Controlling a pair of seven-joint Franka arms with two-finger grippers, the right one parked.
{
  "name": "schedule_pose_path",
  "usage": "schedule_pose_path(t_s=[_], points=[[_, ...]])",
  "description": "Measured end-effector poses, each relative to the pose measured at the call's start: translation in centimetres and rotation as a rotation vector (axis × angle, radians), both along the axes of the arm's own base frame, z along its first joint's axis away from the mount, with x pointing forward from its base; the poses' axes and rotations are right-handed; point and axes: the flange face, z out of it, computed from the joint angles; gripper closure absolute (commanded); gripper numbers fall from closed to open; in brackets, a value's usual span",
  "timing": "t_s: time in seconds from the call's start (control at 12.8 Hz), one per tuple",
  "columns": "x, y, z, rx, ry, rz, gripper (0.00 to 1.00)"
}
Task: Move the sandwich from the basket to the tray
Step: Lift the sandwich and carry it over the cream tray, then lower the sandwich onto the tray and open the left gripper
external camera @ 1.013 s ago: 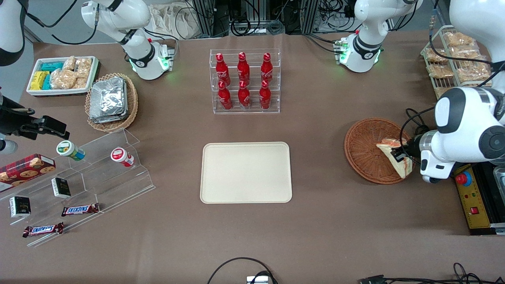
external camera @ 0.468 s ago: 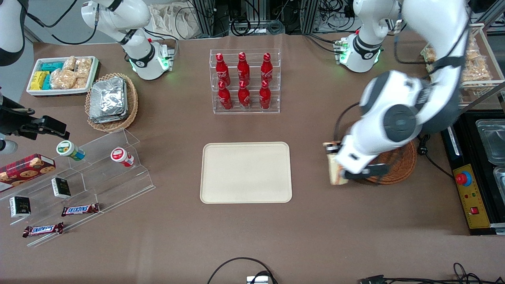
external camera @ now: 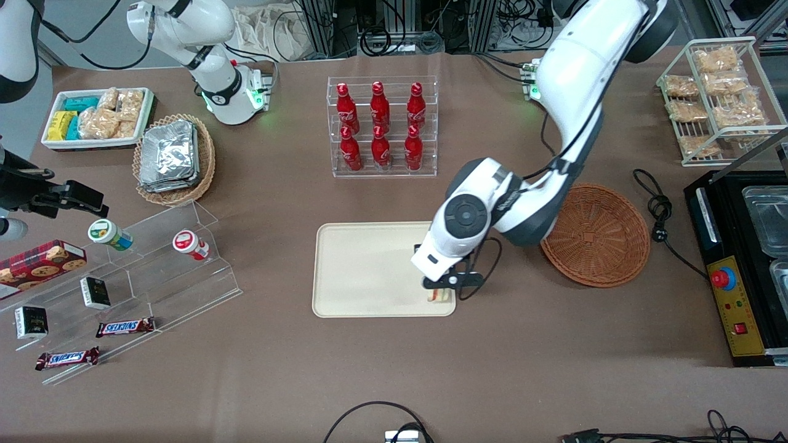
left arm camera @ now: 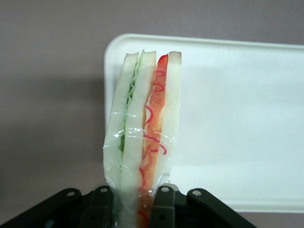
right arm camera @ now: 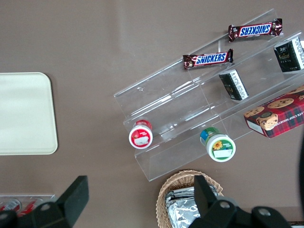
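Basket (external camera: 595,235) lies well apart from gripper (external camera: 441,290); gripper, above tray (external camera: 363,271) corner, fingers clamping upright wrapped sandwich (left arm camera: 142,137).

Tray (right arm camera: 23,114) corner, clear tiered stand (right arm camera: 190,114) (Snickers bars (right arm camera: 207,59)), foil-packet basket (right arm camera: 185,202)

Bright, even overhead light fills the scene. The gripper (external camera: 441,289) over the tray (external camera: 357,271) casts a soft shadow toward 5 o'clock. The sandwich (left arm camera: 142,137) is sharp up close, its plastic wrap glinting faintly; the tabletop (left arm camera: 47,95) is softly blurred.
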Motion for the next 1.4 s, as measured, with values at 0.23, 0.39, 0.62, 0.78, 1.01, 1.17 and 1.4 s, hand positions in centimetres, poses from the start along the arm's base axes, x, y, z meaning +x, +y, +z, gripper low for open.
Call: schedule_pose_path(t_s=[0.23, 0.39, 0.62, 0.78, 1.01, 1.17, 1.4], points=[[-2.0, -2.8, -4.4, 0.011, 0.018, -0.033, 1.00], [-2.6, -3.4, -6.4, 0.009, 0.024, -0.041, 1.00], [-2.3, -3.2, -6.6, 0.010, 0.024, -0.036, 0.55], [-2.2, -3.1, -6.5, 0.010, 0.022, -0.034, 0.00], [-1.6, -2.8, -5.3, 0.008, 0.011, -0.026, 0.00], [-1.2, -2.2, -2.3, 0.026, 0.012, -0.022, 0.00], [-0.8, 0.2, 4.3, 0.074, 0.019, -0.006, 0.00]])
